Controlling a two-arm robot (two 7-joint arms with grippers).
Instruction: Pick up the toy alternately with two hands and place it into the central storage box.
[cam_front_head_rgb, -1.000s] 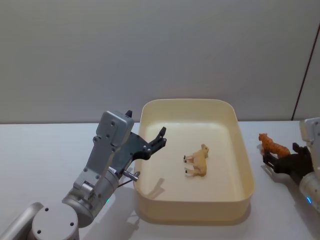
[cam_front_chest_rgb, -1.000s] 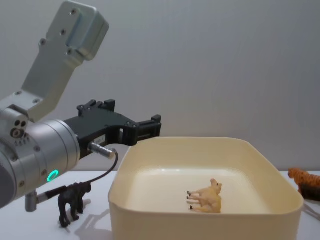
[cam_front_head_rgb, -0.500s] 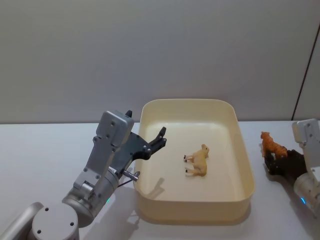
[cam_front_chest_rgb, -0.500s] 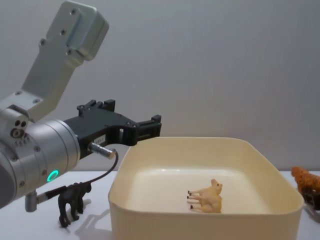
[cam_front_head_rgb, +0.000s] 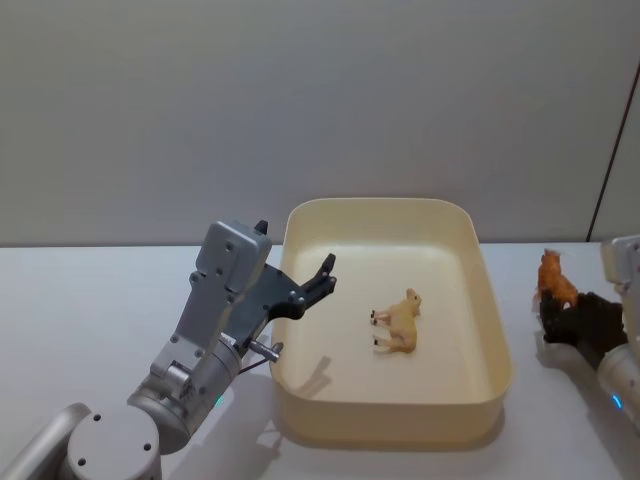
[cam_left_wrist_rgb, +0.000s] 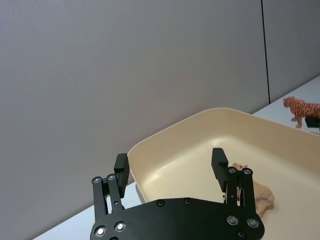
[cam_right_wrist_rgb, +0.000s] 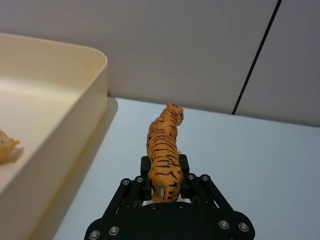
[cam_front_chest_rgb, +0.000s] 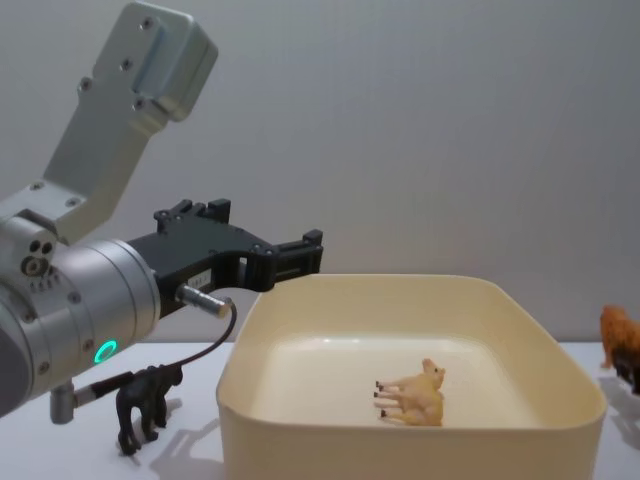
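The central storage box (cam_front_head_rgb: 497, 338) is a cream tub in the middle of the white table. A tan toy animal (cam_front_head_rgb: 398, 322) lies on its side inside it. My right gripper (cam_right_wrist_rgb: 164, 165) is shut on an orange striped toy tiger (cam_right_wrist_rgb: 163, 150), holding it by the hindquarters just right of the box. The tiger (cam_front_head_rgb: 553, 281) looks slightly raised above the table. My left gripper (cam_left_wrist_rgb: 170, 159) is open and holds nothing, hovering over the box's left rim (cam_left_wrist_rgb: 165, 145). A small black toy animal (cam_front_chest_rgb: 145, 400) stands on the table left of the box, below my left arm.
A plain grey wall runs behind the table. My thick silver left arm (cam_front_chest_rgb: 70, 310), with its green ring light, fills the space left of the box. Bare table lies in front of and to the right of the tiger (cam_right_wrist_rgb: 260, 150).
My right gripper has moved right and slightly up with the tiger, which has turned to face away. The left arm and the tan toy have not moved.
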